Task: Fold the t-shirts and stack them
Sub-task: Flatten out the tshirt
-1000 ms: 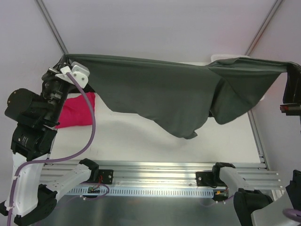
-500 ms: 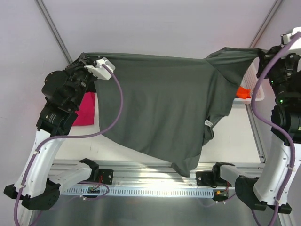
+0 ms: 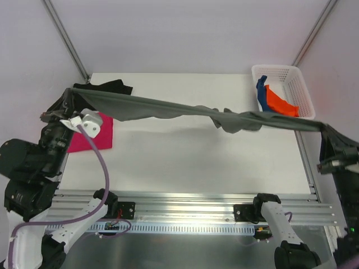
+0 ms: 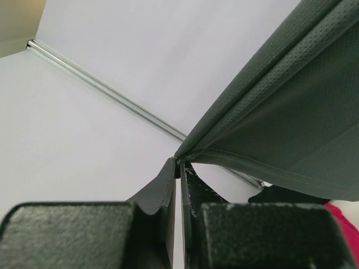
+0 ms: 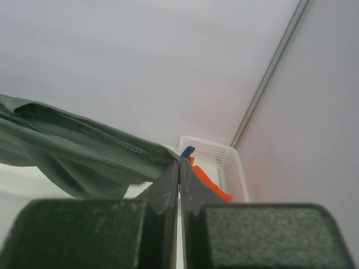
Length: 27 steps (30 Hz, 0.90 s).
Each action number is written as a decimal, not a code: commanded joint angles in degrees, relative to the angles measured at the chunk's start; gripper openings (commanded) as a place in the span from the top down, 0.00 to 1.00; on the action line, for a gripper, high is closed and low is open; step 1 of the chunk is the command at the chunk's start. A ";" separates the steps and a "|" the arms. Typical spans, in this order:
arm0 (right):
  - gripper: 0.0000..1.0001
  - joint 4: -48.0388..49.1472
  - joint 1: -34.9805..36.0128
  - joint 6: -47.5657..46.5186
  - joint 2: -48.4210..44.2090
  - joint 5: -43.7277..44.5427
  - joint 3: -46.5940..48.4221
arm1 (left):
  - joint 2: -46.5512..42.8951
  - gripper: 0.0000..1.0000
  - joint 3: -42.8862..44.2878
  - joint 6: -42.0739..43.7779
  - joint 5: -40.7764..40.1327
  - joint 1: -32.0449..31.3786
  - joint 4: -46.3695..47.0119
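A dark grey t-shirt (image 3: 185,109) is stretched as a thin, taut band above the table, from back left to right. My left gripper (image 3: 67,95) is shut on its left end, and the hem is pinched at the fingertips in the left wrist view (image 4: 178,161). My right gripper (image 3: 326,130) is shut on the other end, where the cloth (image 5: 73,151) leaves the closed tips (image 5: 180,161). A magenta t-shirt (image 3: 92,137) lies folded at the table's left. Behind it lies a black t-shirt (image 3: 109,87). Orange (image 3: 279,102) and blue (image 3: 261,88) t-shirts lie in the basket.
The white lattice basket (image 3: 297,84) stands at the back right corner of the white table (image 3: 196,162). An aluminium rail (image 3: 185,204) with both arm bases runs along the near edge. Slanted frame poles rise at the back corners.
Both arms have swung lower and further apart. The grey t-shirt hung as a wide sheet before; it is now pulled into a narrow band, which uncovers the basket and the table.
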 commanded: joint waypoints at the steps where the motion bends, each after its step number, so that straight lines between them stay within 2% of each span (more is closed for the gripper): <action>1: 0.99 -9.22 -0.22 -0.83 0.24 6.64 5.85 | -1.59 1.00 3.67 -4.38 -2.89 1.00 -4.77; 3: 0.99 -10.11 1.01 -3.81 0.77 9.89 9.45 | -0.37 1.00 5.51 -3.68 -2.97 1.00 -4.77; 4: 0.99 -9.76 1.72 -4.87 0.77 15.39 9.73 | 0.33 1.00 6.31 -3.77 -3.15 1.00 -4.77; 7: 0.99 -4.94 4.36 -9.79 -0.54 25.68 6.85 | 2.79 1.00 8.60 -3.25 -1.84 1.00 -4.60; 9: 0.99 -0.11 4.53 -14.78 -0.99 29.49 4.30 | 4.20 1.00 8.60 -0.10 0.71 1.00 -4.42; 14: 0.99 8.94 11.99 -25.17 2.61 36.71 0.08 | 13.07 1.00 8.52 4.40 2.91 1.00 -1.53; 16: 0.99 10.88 14.64 -27.82 4.28 35.85 -5.01 | 17.03 1.00 7.55 5.81 3.97 1.00 -0.03; 21: 0.99 14.14 14.73 -27.92 9.18 24.60 -20.91 | 26.25 1.00 0.61 7.40 8.53 3.63 2.08; 22: 1.00 15.54 14.73 -25.21 10.69 23.72 -25.46 | 27.75 1.00 -0.18 7.48 8.89 4.16 2.17; 27: 1.00 18.18 14.29 -16.06 25.26 14.40 -30.95 | 42.24 1.00 -1.60 6.26 12.66 8.90 2.17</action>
